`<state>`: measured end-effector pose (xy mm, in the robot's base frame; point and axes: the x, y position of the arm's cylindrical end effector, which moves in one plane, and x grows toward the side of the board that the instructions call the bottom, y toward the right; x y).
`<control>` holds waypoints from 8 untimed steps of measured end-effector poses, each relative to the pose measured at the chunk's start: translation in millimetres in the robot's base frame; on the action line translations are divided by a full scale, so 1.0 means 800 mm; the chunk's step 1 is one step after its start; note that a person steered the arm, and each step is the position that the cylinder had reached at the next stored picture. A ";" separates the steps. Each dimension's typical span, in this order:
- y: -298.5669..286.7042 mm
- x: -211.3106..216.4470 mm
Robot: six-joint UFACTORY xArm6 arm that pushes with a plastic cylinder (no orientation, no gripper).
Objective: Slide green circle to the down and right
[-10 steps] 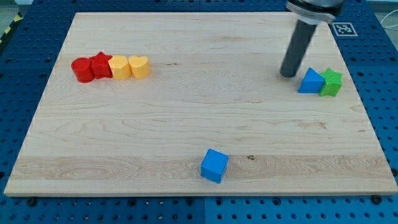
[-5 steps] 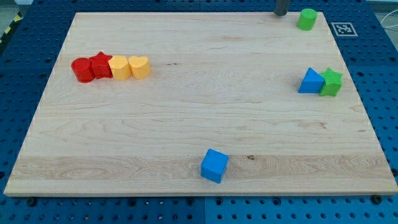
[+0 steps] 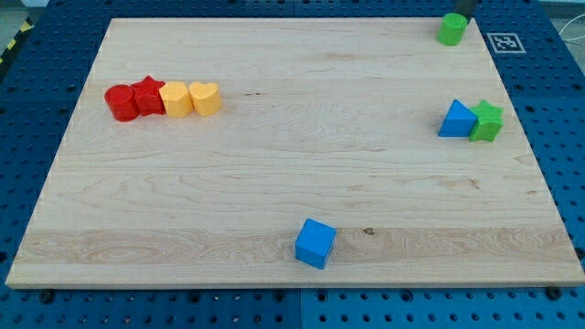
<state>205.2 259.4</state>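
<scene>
Green circle [image 3: 451,28]: sits at the view's top right corner of the wooden board [image 3: 292,183], close to the board's top edge, upright, a short cylinder.
My tip [image 3: 464,15]: only a small dark piece of the rod shows at the view's top edge, just above and to the right of the green circle; whether it touches the block cannot be told.
Claw state: the arm ends in a plain rod, so it neither spreads nor pinches; nothing is held.
Green star-shaped block [image 3: 488,121]: near the view's right edge, well below the green circle, touching the blue block on its left.
Blue triangular block [image 3: 456,120]: pressed against the green star-shaped block's left side.
Blue cube [image 3: 315,243]: alone near the view's bottom edge, slightly right of centre, turned at an angle to the board's edges.
Row at the view's left: 4 blocks in a touching line, from left to right a red cylinder [image 3: 120,101], a red star [image 3: 147,96], a yellow block [image 3: 175,99] whose shape is unclear, and a yellow heart [image 3: 207,97].
Marker tag [image 3: 506,42]: a black and white square just off the board's top right corner, to the right of the green circle.
Surround: blue perforated table [image 3: 27,110] around the board.
</scene>
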 end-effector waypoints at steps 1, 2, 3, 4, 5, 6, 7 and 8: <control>-0.015 0.025; -0.030 0.052; -0.049 0.075; -0.059 0.102; -0.068 0.128; -0.077 0.152; -0.086 0.173; -0.093 0.194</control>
<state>360.6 185.0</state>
